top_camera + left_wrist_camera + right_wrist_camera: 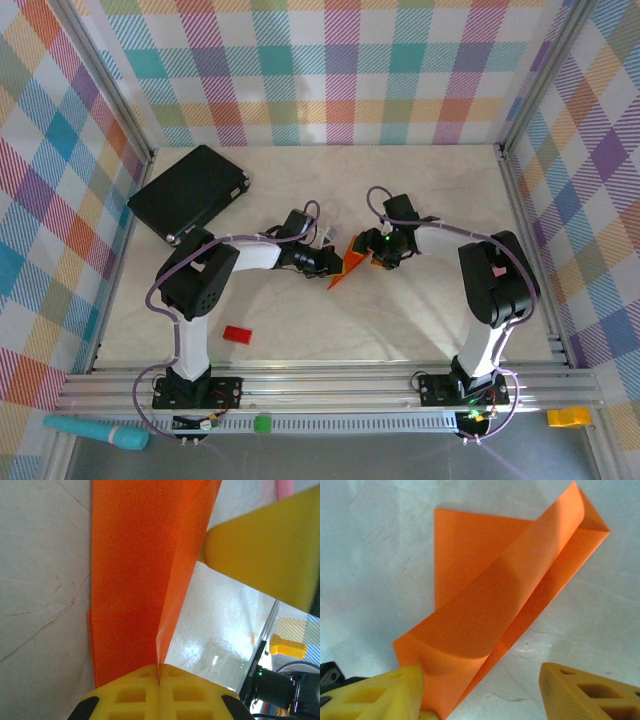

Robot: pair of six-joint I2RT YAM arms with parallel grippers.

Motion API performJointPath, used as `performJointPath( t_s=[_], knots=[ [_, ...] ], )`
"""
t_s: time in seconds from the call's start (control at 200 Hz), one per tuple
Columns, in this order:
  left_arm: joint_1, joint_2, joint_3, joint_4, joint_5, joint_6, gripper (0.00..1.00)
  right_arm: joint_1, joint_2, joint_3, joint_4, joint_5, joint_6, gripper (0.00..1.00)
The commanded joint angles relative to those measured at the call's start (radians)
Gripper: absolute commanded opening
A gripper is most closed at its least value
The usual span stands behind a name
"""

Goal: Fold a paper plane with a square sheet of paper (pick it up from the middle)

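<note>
Left gripper [159, 687] pinched tight on orange sheet [135, 580]; right gripper [480, 677] jaws apart, gripping nothing, at the raised fold. Anchor with your left, close right squarely along the crease.

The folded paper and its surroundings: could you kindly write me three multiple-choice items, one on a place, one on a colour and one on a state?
1. Where does the black flat case lie?
A) at the far left
B) at the near right
C) between the two arms

2. What colour is the folded paper?
A) white
B) orange
C) blue

3. How do the left fingers stand?
A) wide open
B) shut on the case
C) shut on the paper

Answers:
1 A: in the top view the case sits in the far left corner.
2 B: the paper is bright orange.
3 C: the left wrist view shows the fingers meeting with the paper pinched between them.
</note>
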Motion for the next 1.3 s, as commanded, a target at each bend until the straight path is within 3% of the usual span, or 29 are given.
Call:
performJointPath(
  t_s=[0.0,0.39,0.785,1.295],
  knots=[
    [0.009,0.007,-0.008,0.016,0.025,-0.005,0.0,0.009,0.028,0.044,-0.063,0.038,-0.03,0.63],
    [0.009,0.007,-0.015,0.008,0.015,0.004,0.08,0.059,0.101,0.131,-0.175,0.184,-0.055,0.63],
    [0.009,-0.066,-0.021,-0.073,-0.053,0.054,0.33,0.064,0.116,0.124,-0.171,0.177,-0.043,0.63],
    [-0.013,-0.144,-0.092,-0.137,-0.13,0.07,0.42,0.063,0.125,0.121,-0.169,0.171,-0.036,0.62]
  ],
)
